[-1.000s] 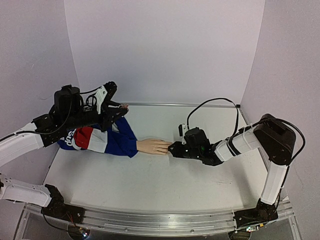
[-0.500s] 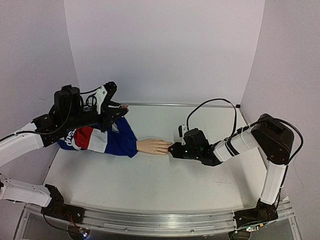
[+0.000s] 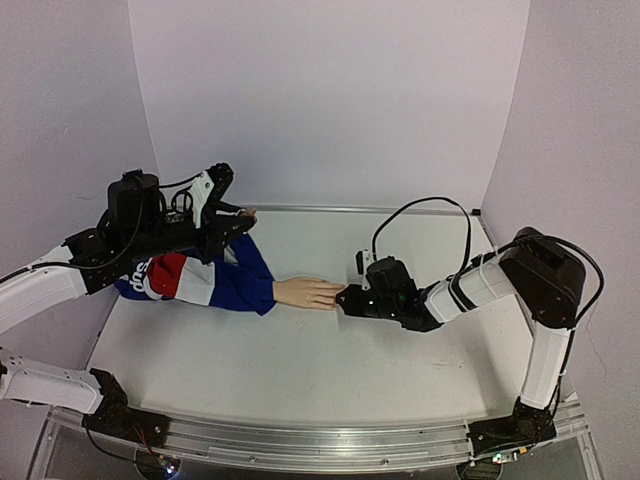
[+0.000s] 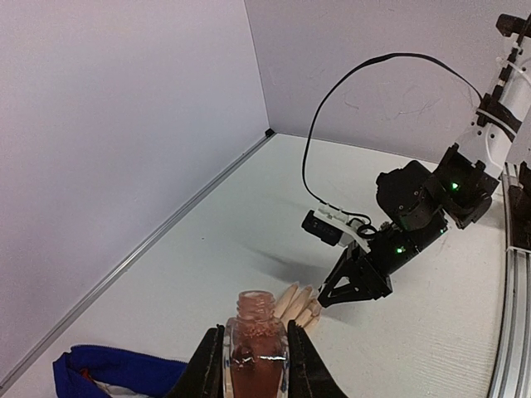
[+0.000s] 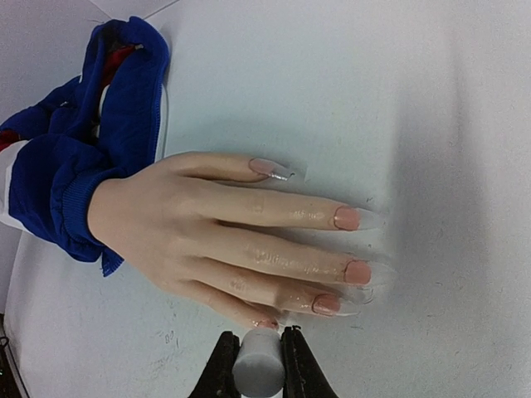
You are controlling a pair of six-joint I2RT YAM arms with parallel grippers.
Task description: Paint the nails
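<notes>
Nails (image 5: 347,218) show pink on the mannequin hand (image 5: 191,232), which lies flat on the table (image 5: 373,83). The right gripper (image 5: 258,365) clamps a white cap (image 5: 255,369) touching the hand's nearest fingertip. Past the hand's sleeve (image 5: 75,166), the left gripper (image 4: 255,358) squeezes an open bottle (image 4: 255,332).

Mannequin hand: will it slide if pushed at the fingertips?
Likely yes: nothing seems to pin the mannequin hand, lying flat on the smooth table. It looks rigid, so fingers shouldn't flex. The bunched sleeve looks floppy, a weak anchor.
</notes>
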